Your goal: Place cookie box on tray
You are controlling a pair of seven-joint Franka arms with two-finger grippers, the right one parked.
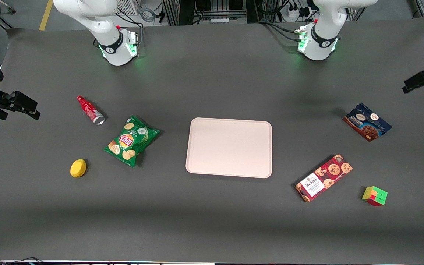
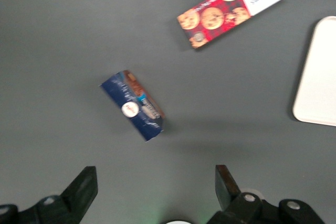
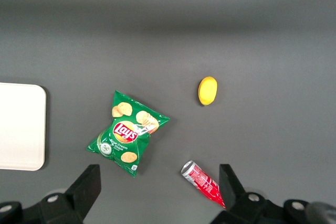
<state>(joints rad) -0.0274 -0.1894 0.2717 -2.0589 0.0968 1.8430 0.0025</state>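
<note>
gripper hangs above bare table, jaws spread wide and holding nothing. cookie box lies flat at right of the front frame, well apart from the tray at centre. red cookie box sits lower right, between tray and colour cube.

A dark grey mat covers the whole table. Past the mat's edge farthest from the front camera lie grey floor, a yellow floor stripe, metal frames and cables.
</note>
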